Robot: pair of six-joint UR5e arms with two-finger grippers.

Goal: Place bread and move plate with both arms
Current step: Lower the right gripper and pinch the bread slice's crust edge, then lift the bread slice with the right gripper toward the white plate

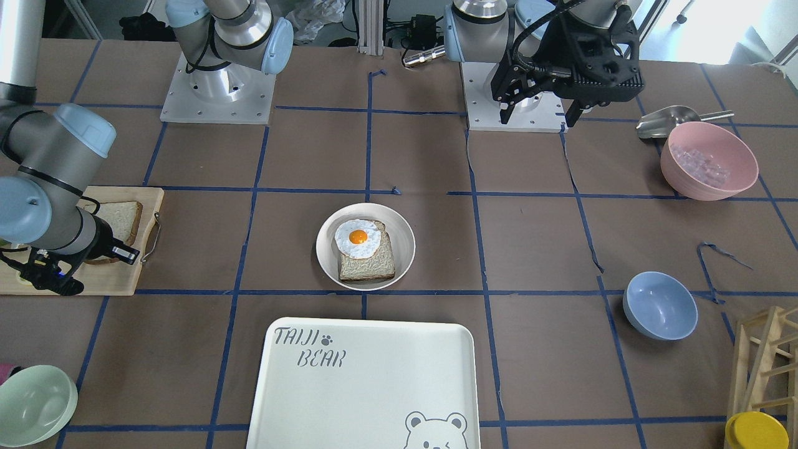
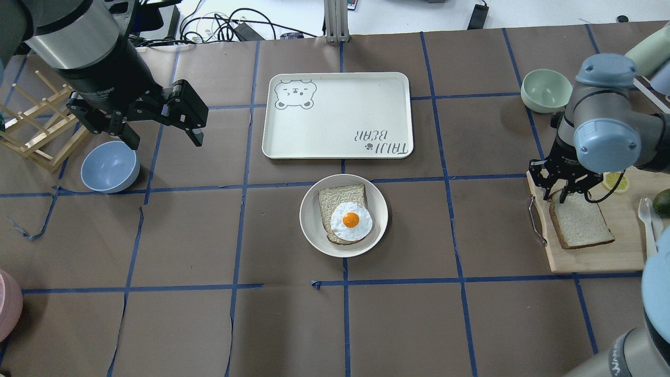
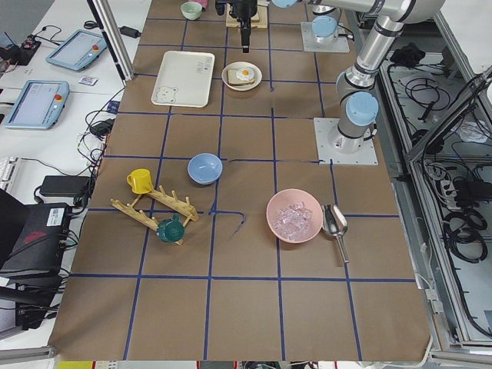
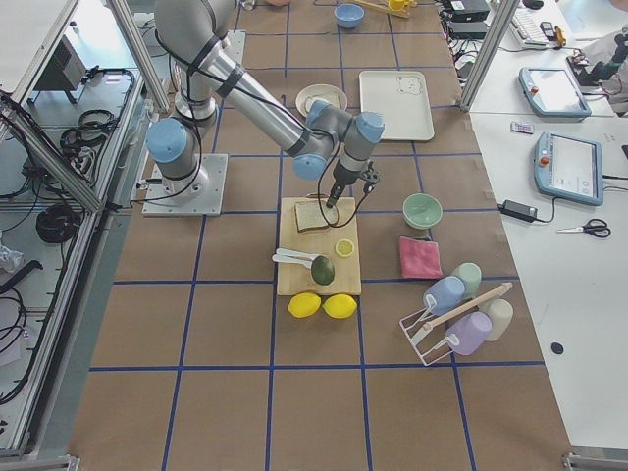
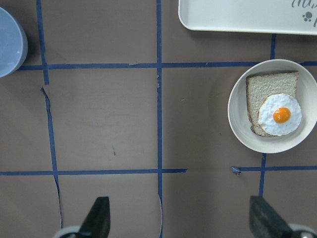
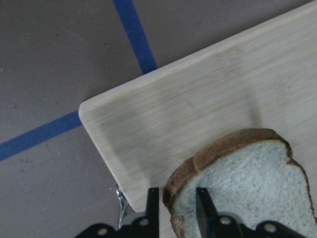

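Observation:
The bread (image 2: pixel 581 222) lies on a wooden cutting board (image 2: pixel 591 259) at the table's right. My right gripper (image 2: pixel 568 195) is down at the slice's far corner. In the right wrist view its two fingers (image 6: pixel 152 201) are closing on the brown crust of the bread (image 6: pixel 247 188). The plate (image 2: pixel 314 230) sits at the table's middle and holds a greyer slice topped with a fried egg (image 2: pixel 350 221). My left gripper (image 2: pixel 165 140) hangs open and empty high over the table's left, far from the plate (image 5: pixel 237 119).
A white bear-print tray (image 2: pixel 337 112) lies just beyond the plate. A blue bowl (image 2: pixel 110 166) and a wooden rack (image 2: pixel 36 125) are under the left arm. A green bowl (image 2: pixel 546 90) stands near the board. A lemon slice (image 2: pixel 615 180) and a spoon (image 2: pixel 646 220) lie on the board.

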